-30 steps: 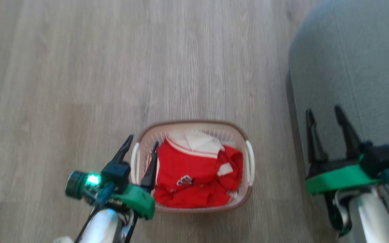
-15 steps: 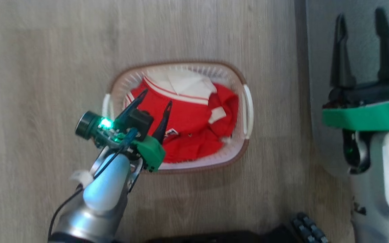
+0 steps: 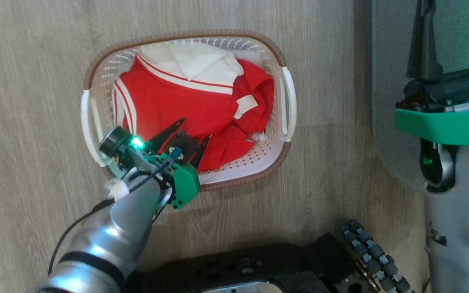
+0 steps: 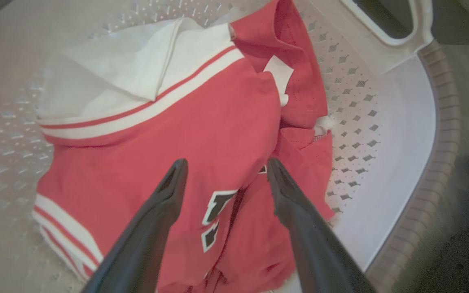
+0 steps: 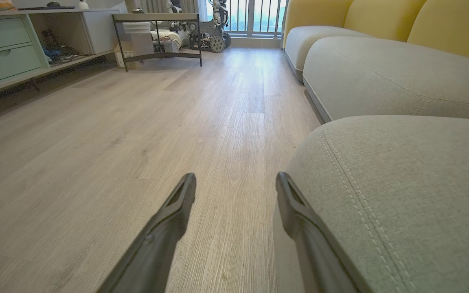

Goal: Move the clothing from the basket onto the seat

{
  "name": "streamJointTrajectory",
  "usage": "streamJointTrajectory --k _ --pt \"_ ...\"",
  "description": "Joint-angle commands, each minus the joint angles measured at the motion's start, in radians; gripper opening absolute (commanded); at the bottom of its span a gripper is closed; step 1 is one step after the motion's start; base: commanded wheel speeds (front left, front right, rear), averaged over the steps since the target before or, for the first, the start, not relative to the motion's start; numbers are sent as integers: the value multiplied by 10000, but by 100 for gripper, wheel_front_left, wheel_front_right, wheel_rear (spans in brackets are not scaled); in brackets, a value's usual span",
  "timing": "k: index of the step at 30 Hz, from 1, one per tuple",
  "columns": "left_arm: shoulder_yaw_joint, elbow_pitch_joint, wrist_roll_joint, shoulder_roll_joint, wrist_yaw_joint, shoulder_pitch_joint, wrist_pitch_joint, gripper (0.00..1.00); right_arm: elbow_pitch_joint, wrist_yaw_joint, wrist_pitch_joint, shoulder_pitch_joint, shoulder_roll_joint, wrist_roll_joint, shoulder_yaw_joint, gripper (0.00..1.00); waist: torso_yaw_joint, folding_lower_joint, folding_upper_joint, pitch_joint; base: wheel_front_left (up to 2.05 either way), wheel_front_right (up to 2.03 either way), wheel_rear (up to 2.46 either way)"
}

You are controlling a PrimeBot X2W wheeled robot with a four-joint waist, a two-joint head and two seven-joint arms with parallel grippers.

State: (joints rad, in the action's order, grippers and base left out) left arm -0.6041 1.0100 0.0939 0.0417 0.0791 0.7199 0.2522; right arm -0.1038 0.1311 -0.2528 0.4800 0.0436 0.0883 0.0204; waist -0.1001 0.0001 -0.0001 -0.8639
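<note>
The cream basket (image 3: 185,34) with a brown rim stands on the wood floor, just left of the grey seat (image 3: 385,81). Red clothing (image 3: 177,101) with a white collar and stripes lies bunched inside it. My left gripper (image 3: 196,129) reaches in from the near side and is open. In the left wrist view its fingertips (image 4: 226,162) hover just over the clothing (image 4: 202,122), above the dark-and-white lettering, with the perforated basket wall (image 4: 381,134) to the right. My right gripper (image 3: 452,16) stands open over the seat's edge, holding nothing. In the right wrist view the right gripper (image 5: 235,177) points along the seat (image 5: 401,183).
My dark wheeled base (image 3: 259,264) sits just below the basket. The right wrist view shows long open wood floor (image 5: 157,122), a green cabinet (image 5: 2,53) and a metal shelf table (image 5: 157,24) far off, and yellow back cushions (image 5: 381,16) on the sofa.
The head camera has tilted down, so the basket looks larger and higher. My left gripper has moved from the basket's left rim to over the red clothing. Both grippers stay open.
</note>
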Motion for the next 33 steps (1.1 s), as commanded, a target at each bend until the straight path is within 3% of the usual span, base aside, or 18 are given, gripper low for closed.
streamJointTrajectory --k 1,9,10,11,13,22,33 --pt "49 -7 19 89 6 -87 95 100 -385 -4 -90 -181 66 56 -236 100 -119 -1 1 -174 0 0 0" --pt "-331 1212 -355 87 -207 684 15 100 -533 -4 -90 39 66 165 -448 100 -435 -1 1 -552 0 0 0" --pt "-346 1271 -438 87 -235 754 22 87 -536 -4 -90 46 66 176 -442 100 -448 -1 1 -569 0 0 0" --pt "-358 1296 -529 87 -267 828 31 49 -532 -4 -90 50 66 185 -434 100 -454 -1 1 -577 0 0 0" --pt "-388 1290 -720 86 -302 923 54 0 -499 -4 -90 52 66 194 -420 100 -452 -1 1 -549 0 0 0" --pt "-503 123 -1565 86 -454 673 92 0 -122 -4 -90 -71 66 290 -321 100 -185 -1 1 443 0 0 0" --pt "-98 -1888 -2189 86 -619 -287 94 0 770 -4 -90 -1010 66 330 -52 100 353 -1 1 3077 0 0 0"
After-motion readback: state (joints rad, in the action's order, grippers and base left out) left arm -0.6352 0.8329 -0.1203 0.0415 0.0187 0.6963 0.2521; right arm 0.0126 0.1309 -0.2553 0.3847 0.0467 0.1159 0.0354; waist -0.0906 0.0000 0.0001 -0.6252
